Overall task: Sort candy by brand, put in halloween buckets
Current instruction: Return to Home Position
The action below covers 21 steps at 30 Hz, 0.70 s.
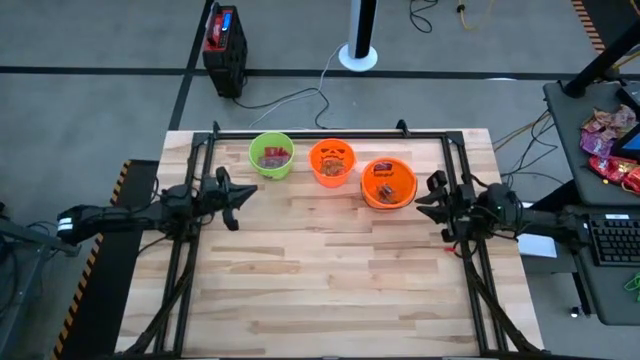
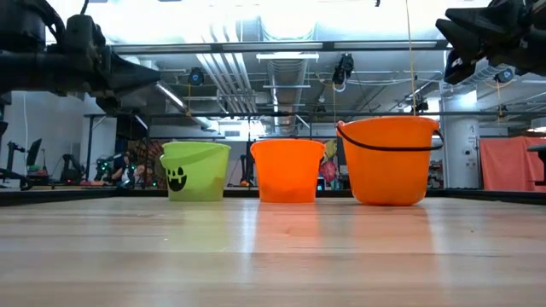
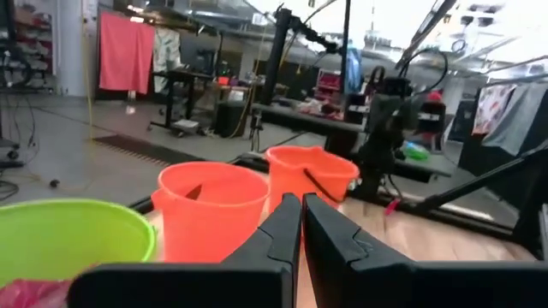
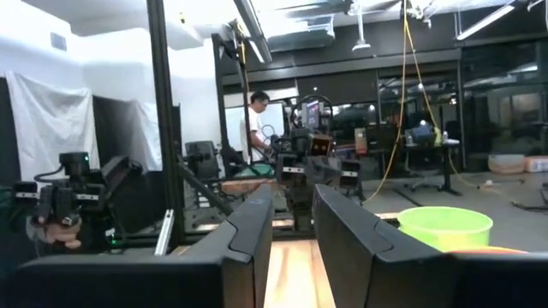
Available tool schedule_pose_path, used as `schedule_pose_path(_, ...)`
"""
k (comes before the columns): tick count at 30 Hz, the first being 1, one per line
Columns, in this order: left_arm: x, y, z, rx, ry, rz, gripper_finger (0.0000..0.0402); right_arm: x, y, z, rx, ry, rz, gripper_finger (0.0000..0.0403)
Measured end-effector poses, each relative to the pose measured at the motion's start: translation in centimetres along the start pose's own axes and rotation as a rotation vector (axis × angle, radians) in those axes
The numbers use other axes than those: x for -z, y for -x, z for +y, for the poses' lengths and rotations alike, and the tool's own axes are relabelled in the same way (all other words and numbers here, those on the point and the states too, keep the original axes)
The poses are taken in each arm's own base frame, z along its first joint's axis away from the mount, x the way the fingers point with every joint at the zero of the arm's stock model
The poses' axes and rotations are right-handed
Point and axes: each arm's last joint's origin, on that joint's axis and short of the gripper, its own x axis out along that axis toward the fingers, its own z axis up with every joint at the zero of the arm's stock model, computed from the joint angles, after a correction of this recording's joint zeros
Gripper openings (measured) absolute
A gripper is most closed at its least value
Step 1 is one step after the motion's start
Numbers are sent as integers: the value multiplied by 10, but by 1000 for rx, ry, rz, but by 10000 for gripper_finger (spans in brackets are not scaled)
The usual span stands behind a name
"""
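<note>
high view: sorting looks finished. the candy (image 1: 275, 156) lies inside three buckets (image 1: 313, 158) along the tabletop's far edge, none loose. left gripper (image 1: 232, 197) closed, right gripper (image 1: 437, 196) slightly parted, both empty.

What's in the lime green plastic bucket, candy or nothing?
Holding candy: red wrapped pieces lie inside the lime green bucket, seen from above.
</note>
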Motion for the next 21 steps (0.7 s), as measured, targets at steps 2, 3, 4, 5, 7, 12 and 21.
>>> schedule_pose_path(2, 1, 0, 0, -4, 0, 12, 0, 0, 0, 0, 0, 5, 2, 79)
schedule_pose_path(3, 1, 0, 0, -4, 1, 9, 0, 0, 0, 0, -1, 2, 3, 78)
schedule_pose_path(4, 1, 0, 0, -5, 2, 10, 0, 1, 0, 0, 0, -12, 8, 77)
schedule_pose_path(5, 0, 0, 0, -5, 2, 13, 0, 2, 0, 0, 1, -33, 17, 77)
schedule_pose_path(7, -1, -1, 0, -4, 4, 10, 0, 2, 0, 0, 2, -64, 21, 78)
schedule_pose_path(12, -1, -1, 0, -5, 4, 12, 0, 2, 0, 0, 1, -82, 17, 85)
schedule_pose_path(21, 2, -2, 0, -9, 0, 34, 0, 2, 0, 0, 1, -83, 18, 78)
